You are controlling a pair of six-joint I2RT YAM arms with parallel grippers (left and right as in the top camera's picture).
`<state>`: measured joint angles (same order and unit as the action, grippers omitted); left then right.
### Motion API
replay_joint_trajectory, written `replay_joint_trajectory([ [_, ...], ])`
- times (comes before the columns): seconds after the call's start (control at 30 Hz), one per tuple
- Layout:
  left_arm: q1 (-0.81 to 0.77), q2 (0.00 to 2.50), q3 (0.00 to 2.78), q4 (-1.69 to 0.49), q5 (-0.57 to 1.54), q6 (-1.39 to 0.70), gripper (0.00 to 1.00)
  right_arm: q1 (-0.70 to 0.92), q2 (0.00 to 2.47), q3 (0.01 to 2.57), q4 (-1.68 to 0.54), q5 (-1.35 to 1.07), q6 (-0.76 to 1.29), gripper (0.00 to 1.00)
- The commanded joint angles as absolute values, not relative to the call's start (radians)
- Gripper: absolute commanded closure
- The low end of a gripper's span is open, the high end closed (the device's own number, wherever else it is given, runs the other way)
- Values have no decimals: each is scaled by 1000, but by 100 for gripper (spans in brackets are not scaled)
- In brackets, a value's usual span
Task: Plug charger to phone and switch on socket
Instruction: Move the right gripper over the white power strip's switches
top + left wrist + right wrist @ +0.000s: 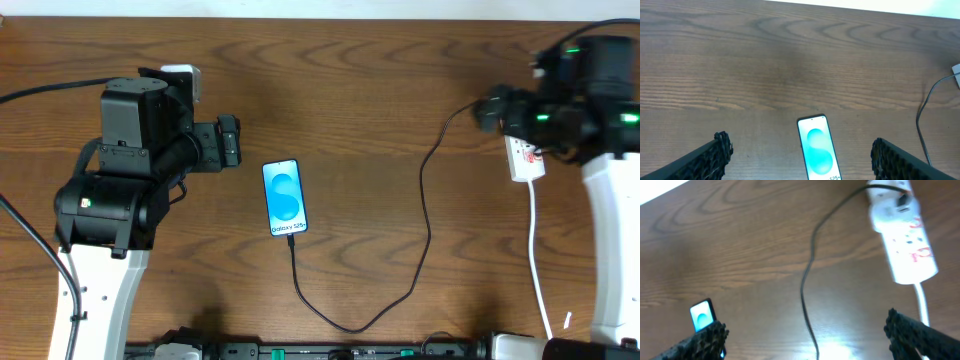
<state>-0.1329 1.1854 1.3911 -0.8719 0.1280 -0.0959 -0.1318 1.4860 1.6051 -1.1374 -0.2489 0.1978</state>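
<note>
The phone [284,197] lies flat mid-table with its blue screen lit; it also shows in the left wrist view [817,150] and the right wrist view [702,315]. The charger cable [425,215] meets the phone's bottom edge, loops toward the front and runs up to the white socket [526,160], which is partly under my right arm. The right wrist view shows the socket [902,240] with a black plug in its far end, and the cable [807,295]. My left gripper [231,142] [801,146] is open, left of the phone. My right gripper [490,110] [805,327] is open, by the socket.
The socket's white lead [540,270] runs to the table's front edge beside my right arm. The table's far edge [865,7] shows at the top of the left wrist view. Black fixtures [300,350] line the front edge.
</note>
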Motion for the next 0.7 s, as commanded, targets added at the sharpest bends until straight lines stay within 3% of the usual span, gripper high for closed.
replay_joint_trajectory([
  [0.0, -131, 1189, 1403, -875, 119, -80, 9, -243, 1489, 1636, -1171, -356, 86, 1],
  [0.3, -130, 1189, 1403, -875, 119, -80, 9, -492, 1491, 1636, -1251, -358, -10, 1],
  [0.67, -130, 1189, 1403, -875, 119, -80, 9, -539, 1492, 1636, -1269, -357, -65, 1],
])
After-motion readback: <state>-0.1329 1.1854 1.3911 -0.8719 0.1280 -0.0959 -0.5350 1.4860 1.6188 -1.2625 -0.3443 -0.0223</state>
